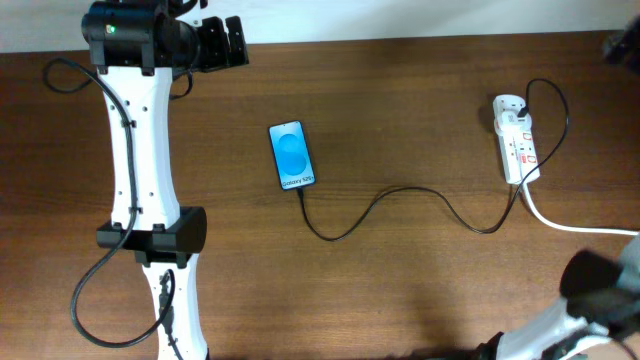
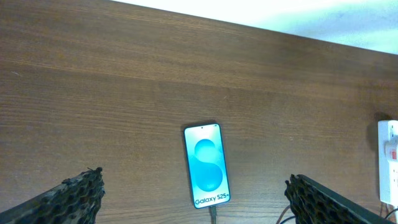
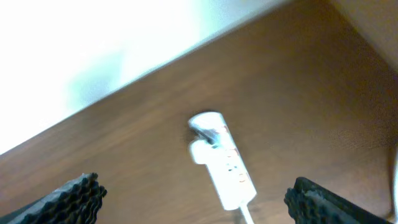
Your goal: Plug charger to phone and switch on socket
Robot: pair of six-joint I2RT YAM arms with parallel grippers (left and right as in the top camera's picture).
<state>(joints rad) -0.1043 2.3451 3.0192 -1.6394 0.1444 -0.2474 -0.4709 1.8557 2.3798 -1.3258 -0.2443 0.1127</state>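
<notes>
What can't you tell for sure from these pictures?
Socket switches: too small overhead, blurred in right wrist view, cut by the left wrist view's right edge; on or off unclear.
Charger tip at the phone: tiny overhead, cut by the left wrist view's bottom edge; seating unclear.

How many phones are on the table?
1. The phone lies screen up near the middle of the table, with the black charger cable reaching its bottom end. No other phone shows, though parts of the table are hidden.
</notes>
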